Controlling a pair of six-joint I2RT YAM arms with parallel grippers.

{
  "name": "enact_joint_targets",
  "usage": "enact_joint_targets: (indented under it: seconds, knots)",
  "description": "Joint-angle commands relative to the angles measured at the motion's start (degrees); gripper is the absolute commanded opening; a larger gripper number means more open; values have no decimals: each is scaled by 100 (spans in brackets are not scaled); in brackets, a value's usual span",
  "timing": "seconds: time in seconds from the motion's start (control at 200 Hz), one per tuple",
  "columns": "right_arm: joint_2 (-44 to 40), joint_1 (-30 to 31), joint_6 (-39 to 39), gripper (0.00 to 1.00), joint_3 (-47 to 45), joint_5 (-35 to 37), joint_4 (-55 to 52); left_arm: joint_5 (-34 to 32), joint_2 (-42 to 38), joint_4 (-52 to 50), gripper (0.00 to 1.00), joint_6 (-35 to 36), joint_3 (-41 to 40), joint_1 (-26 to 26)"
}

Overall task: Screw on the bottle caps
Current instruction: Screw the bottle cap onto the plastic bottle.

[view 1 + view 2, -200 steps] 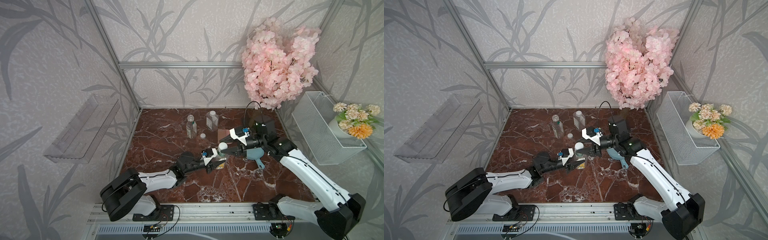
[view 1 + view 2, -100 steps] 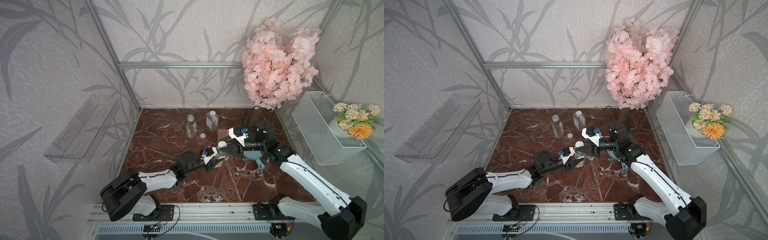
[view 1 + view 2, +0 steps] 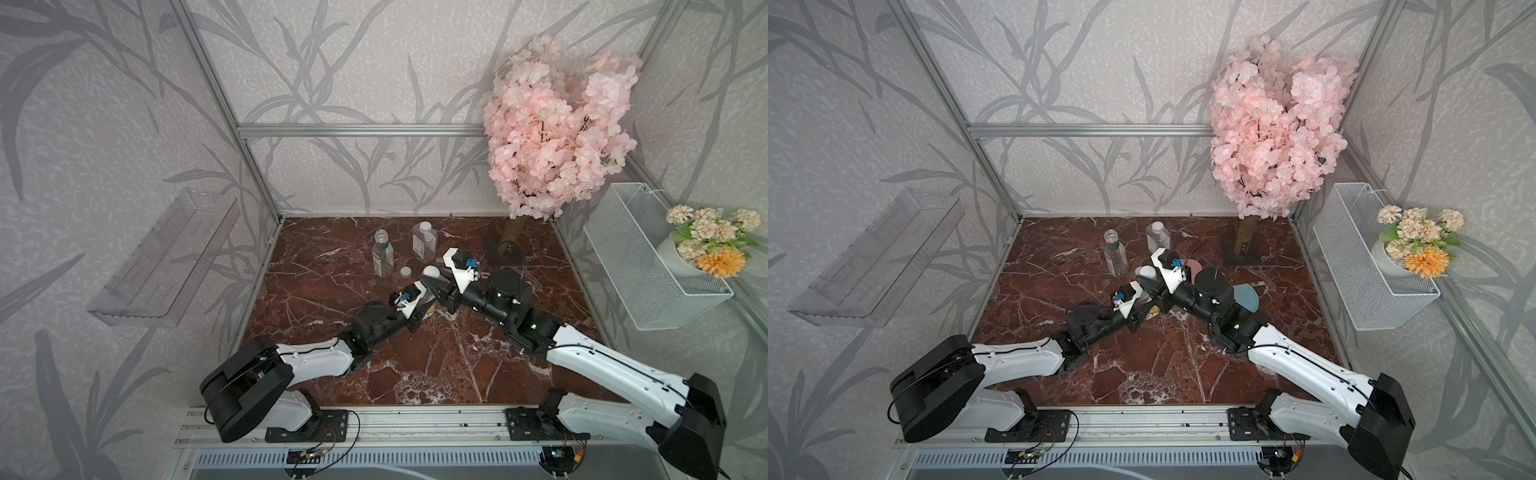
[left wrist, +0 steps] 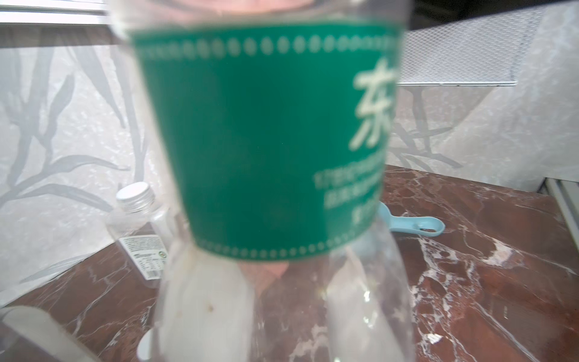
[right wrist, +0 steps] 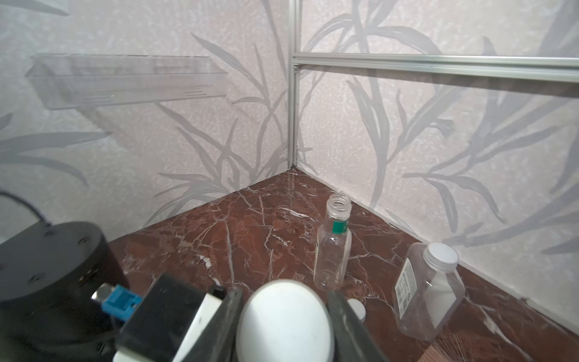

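Pinches a smooth, round white cap [image 3: 431, 272] in the right claw [image 5: 283, 308], closed tight on its sides. Clamps the clear green-labelled bottle [image 4: 266, 141] just beneath in the left claw [image 3: 422, 305], also closed. Shows, farther back on the glossy veined marble surface [image 3: 332, 291], a ribbed-necked uncapped bottle [image 3: 382, 257], a squarer bottle [image 3: 424, 245] already capped, and a loose cap [image 3: 405, 272]

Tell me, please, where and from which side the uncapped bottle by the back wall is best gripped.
Probably take the uncapped bottle around its straight body below the green label, jaws level, coming from the robot's left. It stands upright, its open neck must stay free, and a loose cap and the capped square bottle stand close on its right.
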Motion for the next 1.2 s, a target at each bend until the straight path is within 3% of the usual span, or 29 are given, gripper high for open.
enact_joint_targets:
  seconds: [0.0,0.16,0.375,0.48,0.75,0.77,0.91,1.015,1.195]
  knots:
    - [638,636,615,28,-351,1202,-595,-133,-162,1159,18,207,329,-136]
    - [1007,925,740,27,-308,1801,-250,-423,-155,1174,18,209,255,-145]
    - [809,949,608,32,-188,1691,-310,-612,-130,1090,18,128,107,-145]
    - [495,943,516,45,-254,1555,-332,-671,-69,1022,18,54,48,-145]
    - [-837,916,233,99,-176,1026,-1425,-912,65,756,18,-170,13,-127]
    - [-953,906,222,99,-167,967,-1539,-912,73,739,18,-177,13,-127]
    - [-1794,710,-71,99,-184,246,-2233,-706,30,576,18,-182,46,-123]
    - [-2254,300,-390,99,-46,-657,-2832,-130,-36,479,18,-94,57,-123]
    - [-2313,-1149,-1302,100,459,-2870,-3636,1374,-152,300,18,80,100,-132]
